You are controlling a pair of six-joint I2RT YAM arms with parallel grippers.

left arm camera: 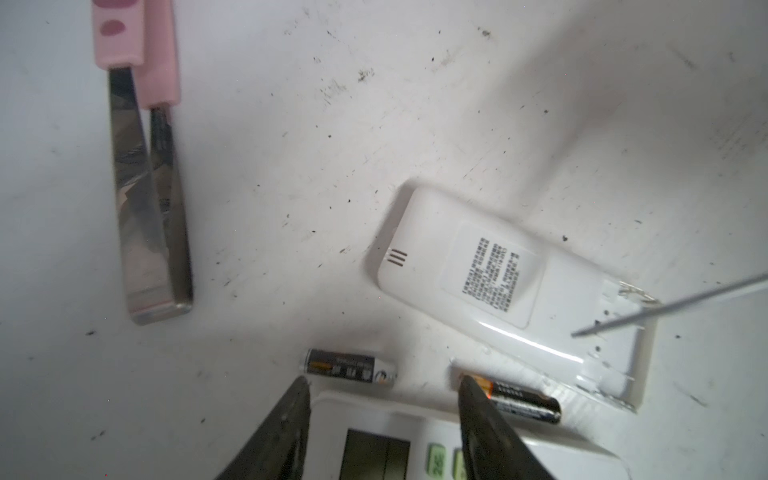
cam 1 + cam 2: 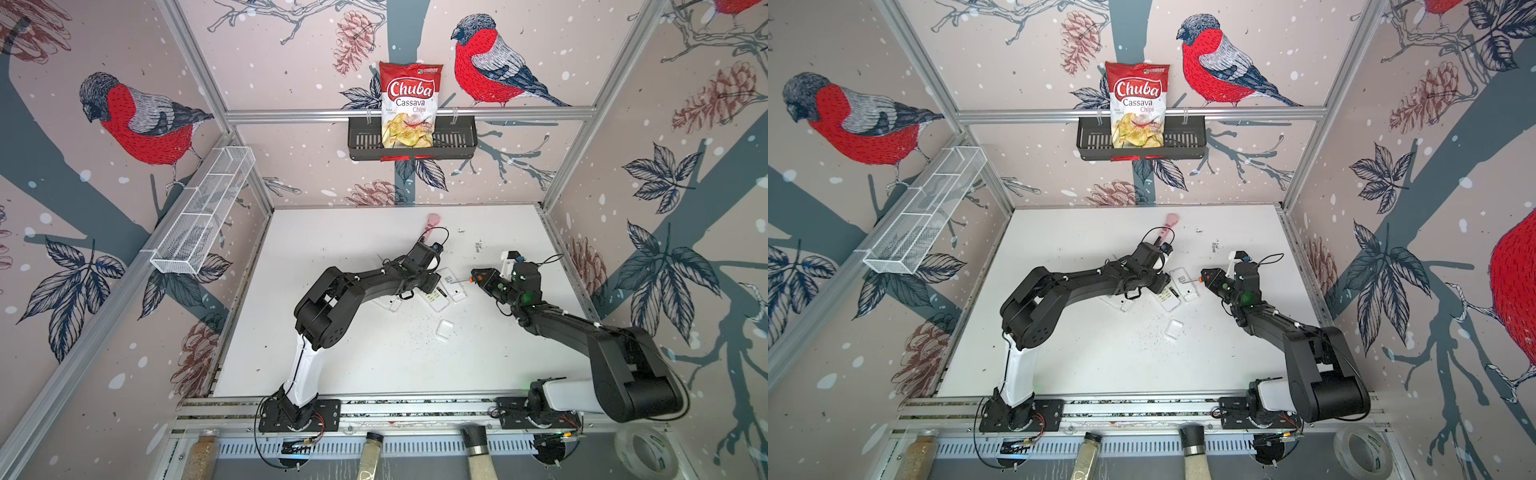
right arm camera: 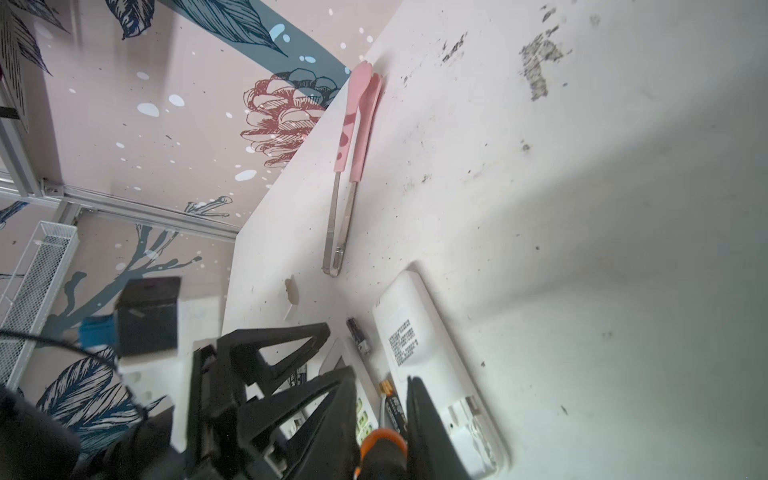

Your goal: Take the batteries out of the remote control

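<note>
— Well, where do the batteries lie?

— Both are out of the housing. The loose battery (image 1: 349, 368) lies flat on the table (image 1: 291, 166), near the end of the face-down remote (image 1: 490, 282) away from its bay, and apart from it. The second battery (image 1: 525, 403) lies along that remote's long edge, close beside the open bay, which appears empty.

— And the hands?

— The left gripper (image 1: 384, 378) hangs just beside that remote, jaws spread, with nothing between them. One tip sits by the loose battery's dark end. The other overlaps the second battery's orange end. The right gripper (image 2: 484, 280) is clamped on the screwdriver (image 1: 665, 307), whose tip is over that remote's back, beside the bay.

— The governing relation?

— The loose battery's long axis runs nearly in line with the left jaws' span, not across it. Finding: closing as placed would take it end to end, so a turn of the wrist looks necessary. The left arm is nearer and free.

— Hazard?

— The face-up remote (image 1: 374, 440) lies under those jaws, alongside the face-down remote, and could be nudged.
</note>
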